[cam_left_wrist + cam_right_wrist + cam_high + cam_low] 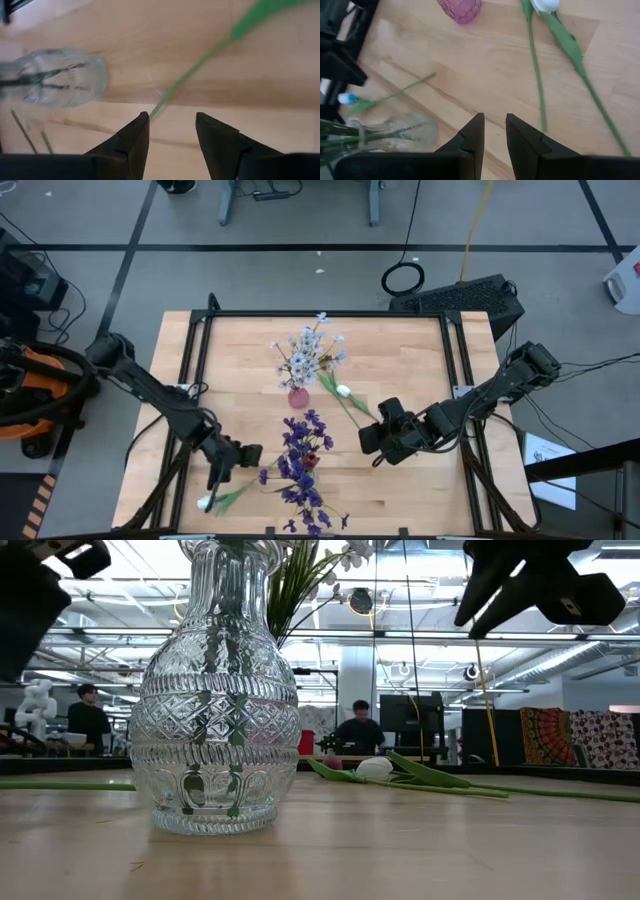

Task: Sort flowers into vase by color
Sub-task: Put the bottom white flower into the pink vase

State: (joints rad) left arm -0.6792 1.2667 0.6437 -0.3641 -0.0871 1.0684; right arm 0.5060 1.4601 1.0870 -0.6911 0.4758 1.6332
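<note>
A clear glass vase (pixel 300 470) (pixel 215 690) near the table's near edge holds dark purple flowers (pixel 298 442) and one dark red bud. Behind it, a small pink vase (pixel 298 396) (pixel 460 9) holds pale lavender-white flowers (pixel 305 355). One white tulip (pixel 343 391) (pixel 545 5) (pixel 375 768) lies flat on the table between the pink vase and my right gripper (pixel 372 442) (pixel 495 117), which hovers open with a narrow gap. Another white tulip (pixel 206 502) (pixel 347 98) lies near the near-left corner. Its stem (pixel 190 75) runs under my open left gripper (pixel 248 454) (pixel 172 117).
A black frame (pixel 200 320) edges the wooden table along its far and side edges. Bare wood (pixel 420 360) shows at the far right and far left. People sit at desks in the room beyond the table (pixel 358 725).
</note>
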